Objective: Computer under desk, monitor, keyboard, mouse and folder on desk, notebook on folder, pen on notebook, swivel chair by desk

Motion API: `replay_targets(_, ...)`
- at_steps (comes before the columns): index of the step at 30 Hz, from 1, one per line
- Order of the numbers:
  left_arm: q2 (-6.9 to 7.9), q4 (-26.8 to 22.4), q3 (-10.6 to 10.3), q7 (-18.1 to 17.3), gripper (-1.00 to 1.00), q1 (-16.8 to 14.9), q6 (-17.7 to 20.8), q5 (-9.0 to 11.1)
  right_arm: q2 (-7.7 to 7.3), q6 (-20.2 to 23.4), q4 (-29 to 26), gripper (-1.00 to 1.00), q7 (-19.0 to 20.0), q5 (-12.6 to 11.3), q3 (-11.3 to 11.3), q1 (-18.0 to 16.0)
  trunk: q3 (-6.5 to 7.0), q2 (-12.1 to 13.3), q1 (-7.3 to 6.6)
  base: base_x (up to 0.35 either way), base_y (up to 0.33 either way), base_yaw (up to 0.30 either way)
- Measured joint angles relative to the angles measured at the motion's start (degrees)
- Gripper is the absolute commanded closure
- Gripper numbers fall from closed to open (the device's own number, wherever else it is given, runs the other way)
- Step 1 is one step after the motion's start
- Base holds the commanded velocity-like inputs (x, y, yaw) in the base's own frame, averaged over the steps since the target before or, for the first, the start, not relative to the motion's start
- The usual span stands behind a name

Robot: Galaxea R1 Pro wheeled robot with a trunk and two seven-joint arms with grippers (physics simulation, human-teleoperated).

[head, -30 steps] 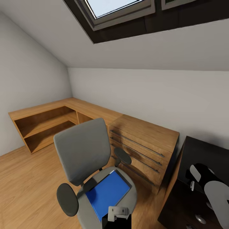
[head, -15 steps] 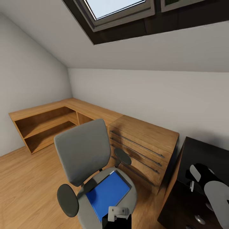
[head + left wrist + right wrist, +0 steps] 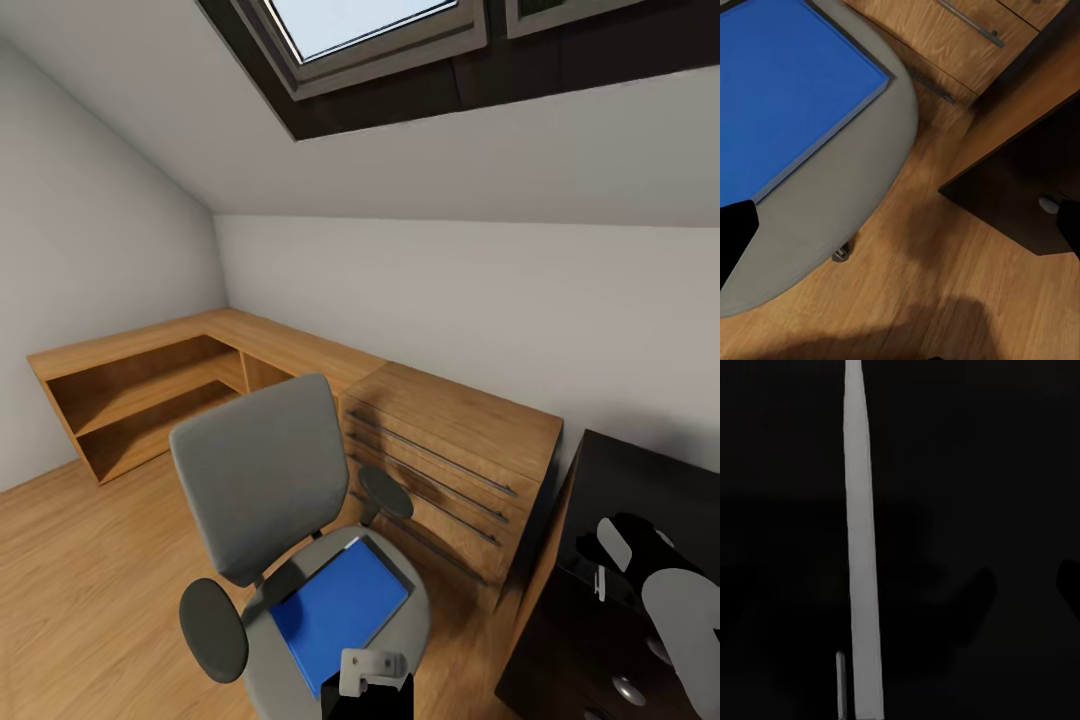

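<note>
Attic bedroom; folder [image 3: 340, 607] flat on swivel chair [image 3: 262, 478] seat beside desk [image 3: 640, 480].

One swivel chair [image 3: 290, 520], carrying one folder [image 3: 340, 605]; one counter [image 3: 640, 500] at near right; one light-wood chest of drawers [image 3: 450, 450], four long handles; one open shelf unit [image 3: 140, 385]; my two arms.

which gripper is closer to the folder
Left. The left gripper hangs just at the near edge of the folder on the chair; the right arm is off over the black desk.
</note>
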Motion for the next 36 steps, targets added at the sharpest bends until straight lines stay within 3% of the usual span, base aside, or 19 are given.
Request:
replay_targets(28,0.0,0.1,0.0,0.0,-1.0,0.0,0.0,0.0,-0.02,0.1,-0.6,-1.0,0.2,-0.1,0.0,0.0,0.0,0.0,0.0,0.0,0.0,0.0)
replay_targets(36,0.0,0.1,0.1,0.0,-1.0,0.0,0.0,0.0,-0.09,1.6,-5.0,-1.0,1.2,-0.1,0.0,0.0,0.0,0.0,0.0,0.0,0.0,0.0)
